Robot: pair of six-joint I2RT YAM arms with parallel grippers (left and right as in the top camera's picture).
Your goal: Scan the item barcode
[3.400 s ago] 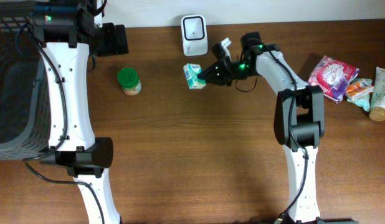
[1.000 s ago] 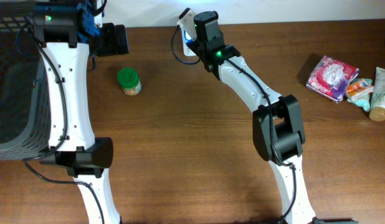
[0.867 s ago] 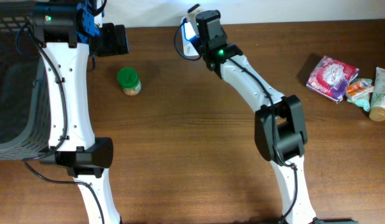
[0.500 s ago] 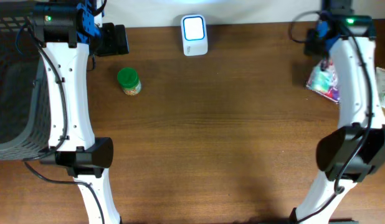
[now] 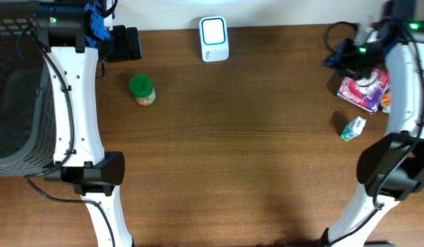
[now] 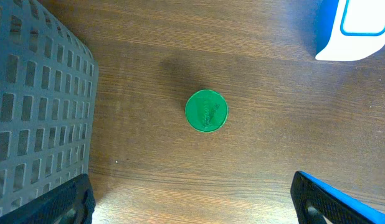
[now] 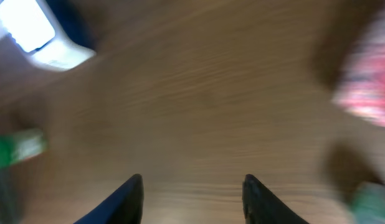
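1. Carton [image 5: 352, 128], small, green and white, lies on the table [image 5: 253, 158] near the right edge, just below a pink packet [image 5: 365, 86].
2. Right gripper [image 5: 339, 58] hangs well apart from it. Seen from overhead, the carton sits at about 6 o'clock from the gripper, with no contact.
3. Its fingers [image 7: 127, 196] stand parted with nothing between them, though the wrist view is blurred.
4. Scanner [image 5: 214, 38] stands at the table's 12 o'clock edge, far from the carton.
5. Left gripper [image 6: 192, 199] is spread wide and empty, with a green-lidded jar [image 6: 206, 110] untouched below it.
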